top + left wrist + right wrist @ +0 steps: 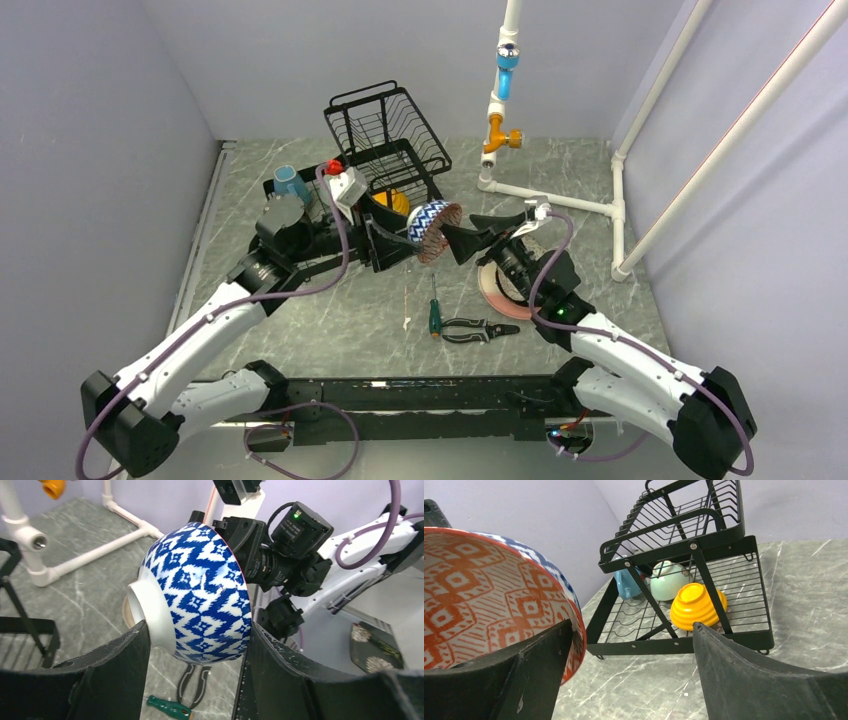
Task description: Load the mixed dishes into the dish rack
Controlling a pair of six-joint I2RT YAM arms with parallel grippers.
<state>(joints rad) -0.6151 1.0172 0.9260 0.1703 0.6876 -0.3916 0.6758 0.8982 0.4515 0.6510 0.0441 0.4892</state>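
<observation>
Handover: left gripper jaws clamp the blue-white zigzag bowl aloft beside the dish rack; right gripper jaws stand apart, seemingly clear of it. Draw right straight back before left swings rackward.

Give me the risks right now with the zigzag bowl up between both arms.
1. The left claw pinches the blue-white zigzag bowl sideways, across its foot and curved glazed wall, in mid-air over the table; it may slip and fall.
2. The right claw stands open with one finger close against the bowl's rim; backing away could snag it.
3. On the way to the dish rack, the bowl might clip the raised basket's frame.
</observation>
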